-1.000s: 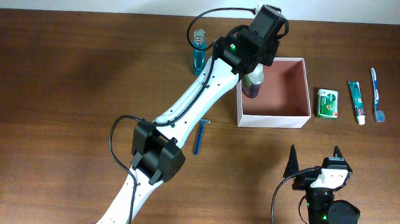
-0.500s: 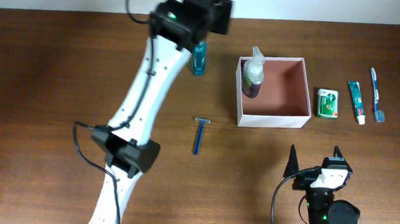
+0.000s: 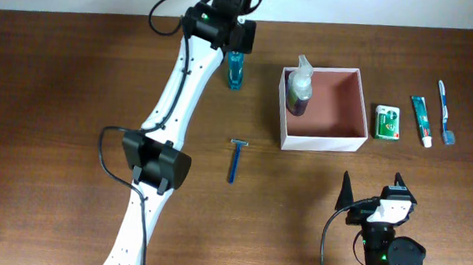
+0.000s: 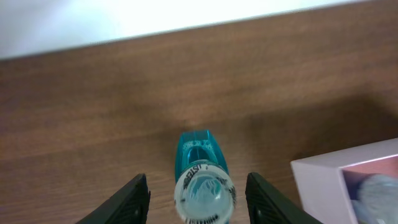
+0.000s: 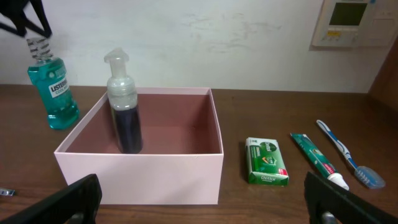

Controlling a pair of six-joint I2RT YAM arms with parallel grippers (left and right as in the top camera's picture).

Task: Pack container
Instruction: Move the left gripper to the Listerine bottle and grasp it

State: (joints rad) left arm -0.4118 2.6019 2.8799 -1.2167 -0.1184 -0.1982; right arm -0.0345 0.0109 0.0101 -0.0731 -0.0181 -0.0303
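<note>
Worktop (image 3: 72, 96) of brown wood filled the overhead view. The container (image 3: 323, 142) sat on it at about 2 o'clock from the middle, open side up and reddish-brown inside. A pump bottle (image 3: 300, 91) with dark purple contents stood in its 10 o'clock corner. At 9 o'clock of the container, apart from it, stood a blue mouthwash bottle (image 3: 235, 70), and the left tool (image 3: 239, 42) hung directly over its top. A blue razor (image 3: 235, 160) lay at 8 o'clock of the container. At 3 o'clock lay a row, nearest first: a green box (image 3: 387, 122), a toothpaste tube (image 3: 422, 120) and a toothbrush (image 3: 445, 112), none touching another. The right tool (image 3: 373, 190) sat at 5 o'clock of the container, jaws spread wide, holding nothing.

From the left wrist, the two dark fingers (image 4: 134, 200) stood at 9 and 3 o'clock of the mouthwash bottle's clear cap. A strip of worktop showed between each finger and the cap, so the tool was parted and gripped nothing. A corner of the container showed at 4 o'clock.

From the right wrist, the container stood ahead at 12 o'clock with the pump bottle upright by its left wall. The mouthwash bottle stood outside at 10 o'clock, and the green box, toothpaste tube and toothbrush lay at its 3 o'clock.
</note>
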